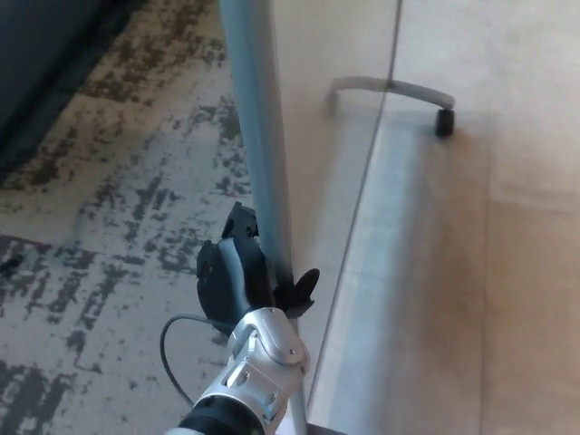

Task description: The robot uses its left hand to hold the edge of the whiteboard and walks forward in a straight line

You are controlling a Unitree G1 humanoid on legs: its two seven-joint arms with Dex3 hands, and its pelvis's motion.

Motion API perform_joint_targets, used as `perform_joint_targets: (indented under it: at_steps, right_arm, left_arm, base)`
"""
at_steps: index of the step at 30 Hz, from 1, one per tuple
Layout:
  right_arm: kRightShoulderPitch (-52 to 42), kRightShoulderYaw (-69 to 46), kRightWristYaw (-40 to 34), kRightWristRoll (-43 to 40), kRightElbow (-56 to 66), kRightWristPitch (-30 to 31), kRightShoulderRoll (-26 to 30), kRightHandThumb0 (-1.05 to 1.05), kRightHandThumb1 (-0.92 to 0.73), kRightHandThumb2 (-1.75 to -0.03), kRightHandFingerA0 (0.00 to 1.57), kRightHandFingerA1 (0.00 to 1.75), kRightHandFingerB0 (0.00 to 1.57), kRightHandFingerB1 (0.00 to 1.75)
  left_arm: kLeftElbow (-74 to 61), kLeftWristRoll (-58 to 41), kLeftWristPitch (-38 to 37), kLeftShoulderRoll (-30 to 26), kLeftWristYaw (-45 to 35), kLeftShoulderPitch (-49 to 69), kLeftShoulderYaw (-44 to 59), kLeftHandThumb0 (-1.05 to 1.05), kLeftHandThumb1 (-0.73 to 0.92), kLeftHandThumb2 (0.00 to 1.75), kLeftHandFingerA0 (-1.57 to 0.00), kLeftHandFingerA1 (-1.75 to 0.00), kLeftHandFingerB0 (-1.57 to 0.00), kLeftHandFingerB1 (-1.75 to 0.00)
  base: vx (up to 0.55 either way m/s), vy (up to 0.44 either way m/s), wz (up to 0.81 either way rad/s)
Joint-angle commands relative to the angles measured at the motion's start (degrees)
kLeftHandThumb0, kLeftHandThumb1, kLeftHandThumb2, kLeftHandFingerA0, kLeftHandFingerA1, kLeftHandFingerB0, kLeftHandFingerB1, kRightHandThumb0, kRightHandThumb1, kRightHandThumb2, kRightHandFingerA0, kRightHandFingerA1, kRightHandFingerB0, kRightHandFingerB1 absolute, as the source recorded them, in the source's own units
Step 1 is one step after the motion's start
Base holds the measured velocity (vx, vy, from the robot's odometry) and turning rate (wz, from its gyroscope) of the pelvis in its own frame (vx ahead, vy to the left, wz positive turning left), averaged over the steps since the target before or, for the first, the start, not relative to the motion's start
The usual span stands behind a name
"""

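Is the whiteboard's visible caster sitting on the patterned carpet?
No, the black caster stands on the smooth tan floor; the patterned carpet lies to the left of the whiteboard's edge.

Black, thick-fingered robot hand (pixel 234 275) on a glossy silver wrist shell (pixel 265 358), thin black cable (pixel 164 343) alongside.
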State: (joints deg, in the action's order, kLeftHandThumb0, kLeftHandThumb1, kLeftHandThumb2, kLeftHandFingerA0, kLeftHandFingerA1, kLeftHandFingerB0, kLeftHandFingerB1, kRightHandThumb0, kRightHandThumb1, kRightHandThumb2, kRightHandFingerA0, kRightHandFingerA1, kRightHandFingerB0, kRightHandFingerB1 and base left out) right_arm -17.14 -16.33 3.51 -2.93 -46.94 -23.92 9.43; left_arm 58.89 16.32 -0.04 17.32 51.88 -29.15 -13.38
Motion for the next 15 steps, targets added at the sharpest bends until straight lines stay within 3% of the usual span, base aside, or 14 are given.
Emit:
perform_joint_targets:
  at_steps: [1,7,9,15]
  right_arm:
    - [-0.3,1.2,-5.9,4.5,-2.6,-9.8,1.4,-0.41,-0.58,-0.58,0.42,0.43,0.6,0.41]
    - [0.3,1.4,-7.0,5.0,-3.0,-9.7,1.5,-0.42,-0.59,-0.58,0.45,0.44,0.62,0.41]
    - [0.4,1.2,-6.6,4.4,-3.3,-9.7,1.2,-0.45,-0.58,-0.58,0.43,0.44,0.62,0.41]
    - [0.4,1.6,-5.8,4.2,-3.4,-9.1,1.4,-0.44,-0.59,-0.58,0.41,0.43,0.61,0.4]
  left_arm:
    - [2.2,0.0,3.8,12.1,0.8,-26.1,0.8,-0.1,0.63,0.83,-0.75,-1.75,-0.65,-1.74]
    - [2.6,0.4,3.5,11.9,1.3,-26.6,0.0,-0.09,0.63,0.84,-0.76,-1.75,-0.71,-1.69]
    - [2.4,-0.4,3.2,11.9,0.6,-26.6,0.2,-0.09,0.63,0.89,-0.78,-1.75,-0.67,-1.74]
    - [2.5,-0.8,3.0,11.5,-0.1,-26.7,-0.2,-0.09,0.66,0.85,-0.77,-1.75,-0.67,-1.71]
  base:
    - [0.33,-0.135,0.0]
    - [0.34,-0.013,-0.16]
    - [0.37,0.136,-0.24]
    - [0.47,0.136,-0.43]
